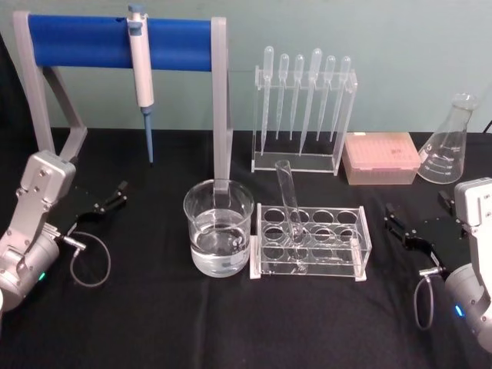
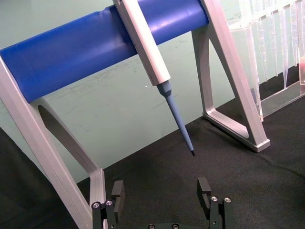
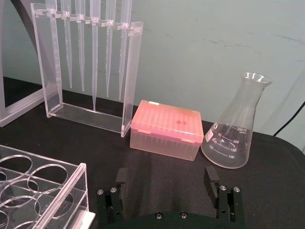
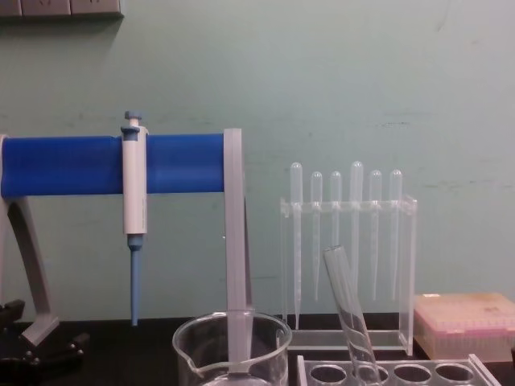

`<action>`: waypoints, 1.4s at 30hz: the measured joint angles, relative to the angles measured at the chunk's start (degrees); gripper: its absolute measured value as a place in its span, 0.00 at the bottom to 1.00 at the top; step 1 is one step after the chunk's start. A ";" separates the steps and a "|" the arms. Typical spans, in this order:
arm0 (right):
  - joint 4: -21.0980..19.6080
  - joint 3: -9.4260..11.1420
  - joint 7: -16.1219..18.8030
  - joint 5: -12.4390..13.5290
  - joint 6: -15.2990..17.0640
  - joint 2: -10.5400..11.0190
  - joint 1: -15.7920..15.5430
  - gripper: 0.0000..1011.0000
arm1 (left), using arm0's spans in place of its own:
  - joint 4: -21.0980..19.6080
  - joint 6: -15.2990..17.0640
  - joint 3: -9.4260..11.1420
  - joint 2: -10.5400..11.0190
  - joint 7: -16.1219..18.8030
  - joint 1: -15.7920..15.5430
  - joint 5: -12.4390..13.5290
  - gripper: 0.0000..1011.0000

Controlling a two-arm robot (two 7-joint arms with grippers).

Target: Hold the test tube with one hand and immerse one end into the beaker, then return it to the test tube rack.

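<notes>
A: Where's your tube?

B: Your tube point(image 1: 290, 201) stands in the clear rack point(image 1: 310, 242) at the middle of the black table point(image 1: 154, 323), in a hole of the rack's near-left part. It tilts, rim leaning to your left and away, rounded end down in the rack. The chest view shows the same slant point(image 4: 350, 310).

A: And the beaker?

B: Your beaker point(image 1: 218, 227) sits just beside the rack on its left, partly filled with clear liquid. Its rim shows low in the chest view point(image 4: 232, 336).

A: My grippers?

B: Your left gripper point(image 1: 112, 195) rests low over the table at the left, well apart from the beaker, jaws spread with nothing between them; its wrist view shows the two fingers point(image 2: 117, 191) parted, facing the blue stand point(image 2: 90, 45) and the pipettor point(image 2: 152, 57) hanging on it. Your right gripper point(image 1: 400, 227) sits at the right, near the rack's end, jaws likewise spread and holding nothing; its fingers point(image 3: 121, 177) point toward the pink box point(image 3: 166, 129), the flask point(image 3: 233, 126) and the pipette rack point(image 3: 88, 67).
</notes>
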 joint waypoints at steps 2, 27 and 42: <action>0.01 0.01 0.00 0.03 -0.04 0.00 -0.01 0.99 | 0.00 0.00 0.00 0.00 0.00 0.00 0.00 0.99; 0.03 0.06 -0.02 0.34 -0.30 0.00 -0.09 0.99 | 0.00 0.00 0.00 0.00 0.00 0.00 0.00 0.99; 0.03 0.07 -0.03 0.38 -0.35 0.00 -0.09 0.99 | 0.00 0.00 0.00 0.00 0.00 0.00 0.00 0.99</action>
